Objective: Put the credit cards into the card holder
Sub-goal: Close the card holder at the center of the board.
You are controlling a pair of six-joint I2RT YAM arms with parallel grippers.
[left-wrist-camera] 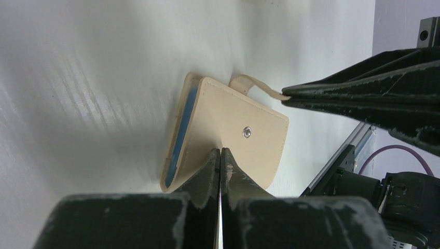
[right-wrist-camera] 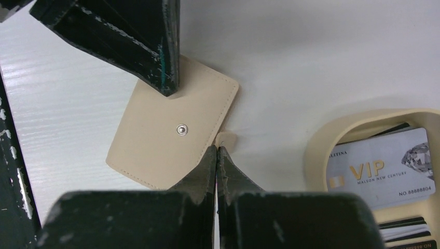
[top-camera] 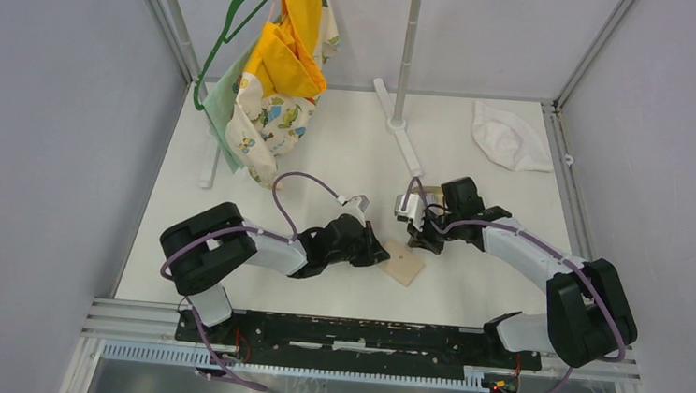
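Card holder [top-camera: 403, 262] lies closed on the white bench [top-camera: 348, 150] between the two arms, seen from above, near the front edge. The left jaws reach it from the left and the right jaws from behind. The cards show only partly from this height.

From the left wrist, the tan card holder [left-wrist-camera: 228, 129] shows a strip of blue lining [left-wrist-camera: 179, 140] along one edge. The left jaws are closed on nothing, their tips bearing on the cover just below the snap stud [left-wrist-camera: 247, 132]. The right jaws, entering from the right, are pinched on the end of the curling snap tab [left-wrist-camera: 254, 84], which is free of the stud.

From the right wrist, the right jaws are closed on the tab [right-wrist-camera: 225, 139] at the edge of the card holder [right-wrist-camera: 155, 140], while the left jaws press on its far side. The cards [right-wrist-camera: 381, 168] lie in a beige tray [right-wrist-camera: 316, 150] just beside it, with a grey VIP card on top and dark ones below.

The card holder looks light and soft-covered and is likely to slide on the smooth bench, so it probably needs pinning while the floppy tab is pulled by its end. The cards look thin, stiff and slick, and are probably best taken by an edge.
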